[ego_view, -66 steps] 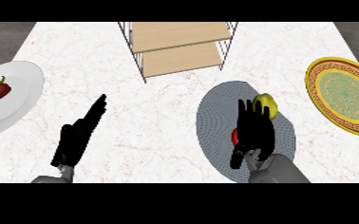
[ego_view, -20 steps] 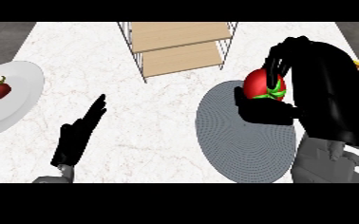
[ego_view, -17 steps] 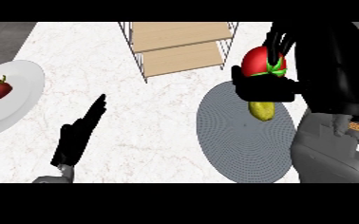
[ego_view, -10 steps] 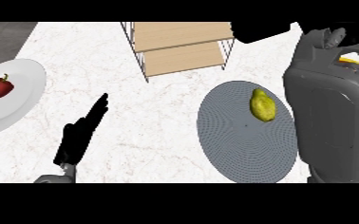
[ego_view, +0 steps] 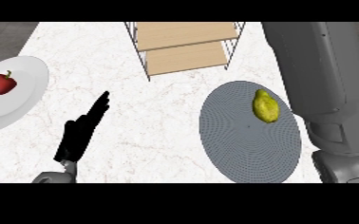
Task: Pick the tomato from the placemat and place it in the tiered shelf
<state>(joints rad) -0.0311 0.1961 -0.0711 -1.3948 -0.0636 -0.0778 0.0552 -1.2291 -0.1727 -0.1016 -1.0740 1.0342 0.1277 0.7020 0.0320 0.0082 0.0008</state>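
The round grey placemat (ego_view: 245, 144) lies at the right of the counter, and on it I see only a yellow-green pear (ego_view: 266, 107). No tomato shows anywhere in the head view. My right forearm (ego_view: 308, 71) rises along the right side and runs out past the top; its hand is out of view. The wooden tiered shelf (ego_view: 186, 47) with its wire frame stands at the top centre, and its visible boards are bare. My left hand (ego_view: 79, 135) rests open at the lower left, fingers pointing up and to the right.
A white plate (ego_view: 24, 95) at the left edge holds a red pepper (ego_view: 5, 83). White marble counter stretches between the plate, the shelf and the placemat.
My right hand lifted the tomato off the placemat, carried it up toward the shelf and then out past the top of the view. The left hand stayed still.
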